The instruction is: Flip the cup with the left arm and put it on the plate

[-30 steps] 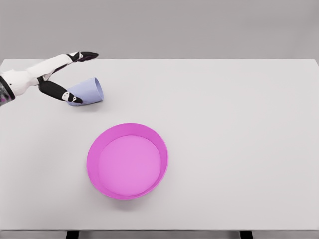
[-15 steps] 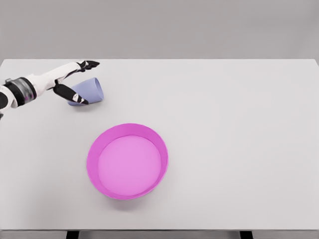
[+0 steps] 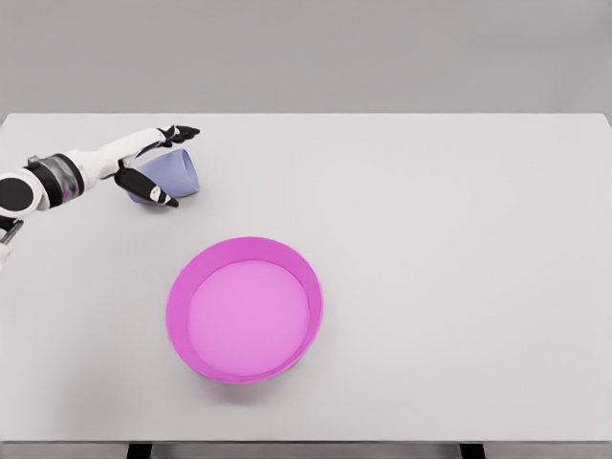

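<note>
In the upper left of the frame the lavender cup (image 3: 170, 175) lies on its side on the white surface (image 3: 430, 239), between the spread fingers (image 3: 182, 132) and thumb of the left hand (image 3: 153, 163). The fingers bracket the cup, but a firm grip cannot be told. The cup's base is hidden behind the thumb. The magenta plate (image 3: 245, 309) sits below, well apart. Since a second ago the hand has slid further over the cup.
</note>
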Controlling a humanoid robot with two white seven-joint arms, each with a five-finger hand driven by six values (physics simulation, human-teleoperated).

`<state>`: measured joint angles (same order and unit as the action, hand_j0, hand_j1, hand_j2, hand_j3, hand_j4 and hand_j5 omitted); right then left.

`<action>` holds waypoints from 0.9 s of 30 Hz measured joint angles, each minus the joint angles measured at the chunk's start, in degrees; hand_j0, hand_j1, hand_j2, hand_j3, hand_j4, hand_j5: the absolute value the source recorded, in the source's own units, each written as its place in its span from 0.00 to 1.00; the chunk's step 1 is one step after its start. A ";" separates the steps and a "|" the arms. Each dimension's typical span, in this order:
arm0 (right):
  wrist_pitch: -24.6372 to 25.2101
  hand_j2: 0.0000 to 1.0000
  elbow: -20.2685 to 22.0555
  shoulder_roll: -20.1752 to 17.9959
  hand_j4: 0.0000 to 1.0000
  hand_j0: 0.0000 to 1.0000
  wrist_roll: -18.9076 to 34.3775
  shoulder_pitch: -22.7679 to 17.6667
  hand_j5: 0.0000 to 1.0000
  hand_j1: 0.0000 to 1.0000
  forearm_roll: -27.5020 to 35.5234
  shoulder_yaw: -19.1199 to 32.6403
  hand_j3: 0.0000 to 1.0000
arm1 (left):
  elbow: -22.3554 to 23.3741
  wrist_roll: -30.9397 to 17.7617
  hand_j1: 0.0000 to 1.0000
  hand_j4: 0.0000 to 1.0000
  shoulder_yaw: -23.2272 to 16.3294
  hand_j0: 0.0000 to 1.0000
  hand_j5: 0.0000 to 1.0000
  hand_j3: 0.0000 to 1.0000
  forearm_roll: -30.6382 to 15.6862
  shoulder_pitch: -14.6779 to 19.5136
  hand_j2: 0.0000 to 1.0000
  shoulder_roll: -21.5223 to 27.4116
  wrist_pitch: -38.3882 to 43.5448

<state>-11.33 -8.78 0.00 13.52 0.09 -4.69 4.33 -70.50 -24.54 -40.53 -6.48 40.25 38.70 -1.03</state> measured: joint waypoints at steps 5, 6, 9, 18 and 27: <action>0.00 1.00 0.00 0.00 1.00 1.00 0.00 0.00 1.00 1.00 -0.01 -0.01 1.00 | 0.05 0.00 1.00 1.00 -0.02 1.00 1.00 1.00 -0.02 0.18 1.00 0.00 0.00; 0.00 1.00 0.00 0.00 1.00 1.00 0.00 0.00 1.00 1.00 -0.01 0.00 1.00 | 0.09 0.00 1.00 1.00 -0.02 1.00 1.00 1.00 0.02 0.44 1.00 0.00 0.02; 0.00 1.00 0.00 0.00 1.00 1.00 0.00 0.00 1.00 1.00 0.02 -0.01 1.00 | 0.94 0.00 1.00 1.00 0.00 1.00 1.00 1.00 0.07 1.14 1.00 0.00 0.01; 0.00 1.00 0.00 0.00 1.00 1.00 0.00 0.00 1.00 1.00 0.00 0.01 1.00 | 4.76 0.15 1.00 1.00 -0.78 1.00 1.00 1.00 0.60 1.41 1.00 -1.61 -0.01; 0.00 1.00 0.00 0.00 1.00 1.00 0.00 0.00 1.00 1.00 0.02 -0.02 1.00 | 5.47 0.54 0.80 0.80 -0.91 0.80 0.80 0.80 1.43 1.32 0.80 -2.72 0.07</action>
<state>-11.33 -8.78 0.00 13.52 0.09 -4.66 4.32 -65.03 -24.00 -41.44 -5.06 41.57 35.98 -0.97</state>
